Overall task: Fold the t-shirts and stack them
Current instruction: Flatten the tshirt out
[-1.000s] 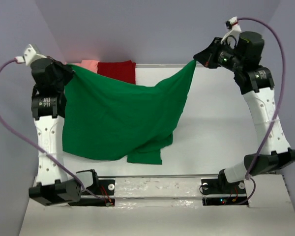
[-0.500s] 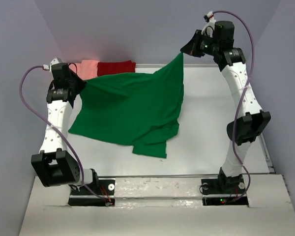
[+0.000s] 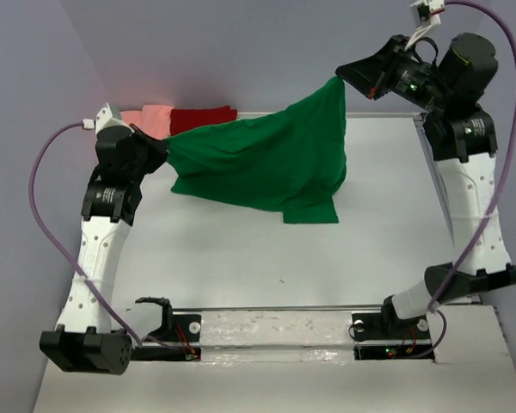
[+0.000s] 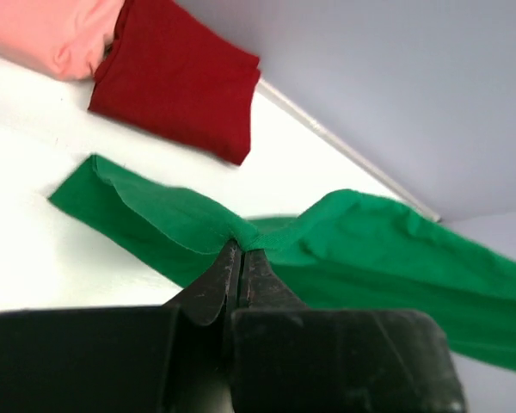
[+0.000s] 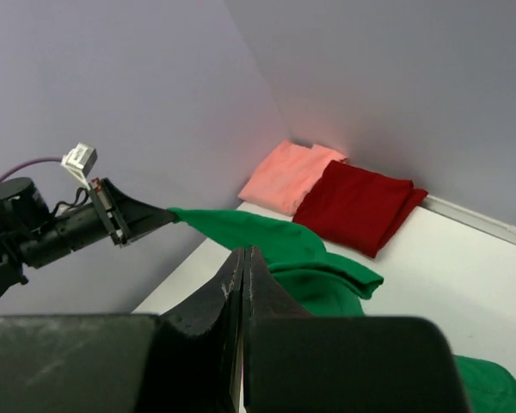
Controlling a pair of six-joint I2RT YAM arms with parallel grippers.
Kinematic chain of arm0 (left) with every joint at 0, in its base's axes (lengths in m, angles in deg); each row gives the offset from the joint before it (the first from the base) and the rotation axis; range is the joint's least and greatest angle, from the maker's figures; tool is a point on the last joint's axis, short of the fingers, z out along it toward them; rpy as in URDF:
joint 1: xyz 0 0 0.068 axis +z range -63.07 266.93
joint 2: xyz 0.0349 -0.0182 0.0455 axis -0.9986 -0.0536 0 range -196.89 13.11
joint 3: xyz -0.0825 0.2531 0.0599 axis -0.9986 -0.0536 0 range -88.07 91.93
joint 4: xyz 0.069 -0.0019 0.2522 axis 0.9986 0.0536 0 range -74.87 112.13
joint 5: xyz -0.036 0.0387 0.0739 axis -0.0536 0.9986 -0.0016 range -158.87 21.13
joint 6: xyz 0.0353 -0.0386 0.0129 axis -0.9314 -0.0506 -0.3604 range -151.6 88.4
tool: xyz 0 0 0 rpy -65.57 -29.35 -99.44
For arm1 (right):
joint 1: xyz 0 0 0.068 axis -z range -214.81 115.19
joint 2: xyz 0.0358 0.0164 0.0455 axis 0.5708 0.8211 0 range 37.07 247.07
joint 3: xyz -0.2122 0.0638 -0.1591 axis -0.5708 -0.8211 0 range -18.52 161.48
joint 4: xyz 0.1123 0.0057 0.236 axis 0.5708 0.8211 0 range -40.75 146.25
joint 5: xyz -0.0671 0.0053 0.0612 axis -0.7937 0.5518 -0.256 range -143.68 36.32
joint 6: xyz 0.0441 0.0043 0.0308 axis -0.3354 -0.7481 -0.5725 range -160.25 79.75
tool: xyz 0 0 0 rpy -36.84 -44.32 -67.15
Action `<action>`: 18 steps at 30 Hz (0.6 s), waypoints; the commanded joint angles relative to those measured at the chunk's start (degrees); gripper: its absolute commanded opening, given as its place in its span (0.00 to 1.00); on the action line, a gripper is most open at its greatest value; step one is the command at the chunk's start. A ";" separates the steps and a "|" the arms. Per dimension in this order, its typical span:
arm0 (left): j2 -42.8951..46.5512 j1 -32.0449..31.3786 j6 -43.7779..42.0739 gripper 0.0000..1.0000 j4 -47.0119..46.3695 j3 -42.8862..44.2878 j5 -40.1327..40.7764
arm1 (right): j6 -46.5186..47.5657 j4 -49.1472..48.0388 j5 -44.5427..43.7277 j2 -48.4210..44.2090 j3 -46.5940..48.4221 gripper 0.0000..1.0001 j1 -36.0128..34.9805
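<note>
The green t-shirt (image 3: pixel 271 163) hangs stretched in the air between both arms, above the far half of the table. My left gripper (image 3: pixel 166 156) is shut on its left corner; in the left wrist view the cloth (image 4: pixel 344 249) bunches at the fingertips (image 4: pixel 241 249). High at the back right, my right gripper (image 3: pixel 340 82) is shut on the other corner, and its wrist view shows the shirt (image 5: pixel 275 245) running off toward the left gripper. The salmon-pink t-shirt (image 3: pixel 150 119) and the dark red t-shirt (image 3: pixel 205 119) lie folded side by side at the back left.
A white table (image 3: pixel 267 258) is bounded by lilac walls behind and on both sides. The arm bases and a metal rail (image 3: pixel 275 325) run along the near edge. A purple cable (image 3: pixel 47 198) loops off the left arm.
Both grippers have kept hold of the green shirt while the right one rose and the left one sank; its lower edge has drawn away from the near half of the table.
</note>
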 commanded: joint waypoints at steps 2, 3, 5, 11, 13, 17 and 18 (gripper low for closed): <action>7.47 -1.62 5.42 0.00 -2.28 -6.34 -0.83 | -3.01 -6.27 5.65 -11.74 -8.59 0.00 0.33; 8.17 -1.79 4.63 0.00 0.34 -5.82 -1.46 | -4.68 -7.15 5.75 -13.52 -9.92 0.00 0.33; 8.87 -1.79 3.93 0.00 4.39 -4.33 -1.47 | -8.64 -9.26 6.10 -17.38 -12.47 0.00 0.33; 20.63 -2.06 2.78 0.00 7.05 -7.31 -2.16 | -9.79 -6.55 6.71 -31.01 -15.91 0.00 0.33; 25.91 -2.06 3.13 0.00 7.31 -8.54 -2.34 | -10.05 -5.93 8.03 -35.05 -15.65 0.00 0.33; 35.58 -2.06 2.61 0.00 7.84 -9.86 -2.52 | -9.00 -5.31 8.30 -43.93 -15.56 0.00 0.33; 37.60 -1.97 2.69 0.00 8.01 -10.73 -2.43 | -8.83 -5.14 8.03 -44.90 -15.30 0.00 0.33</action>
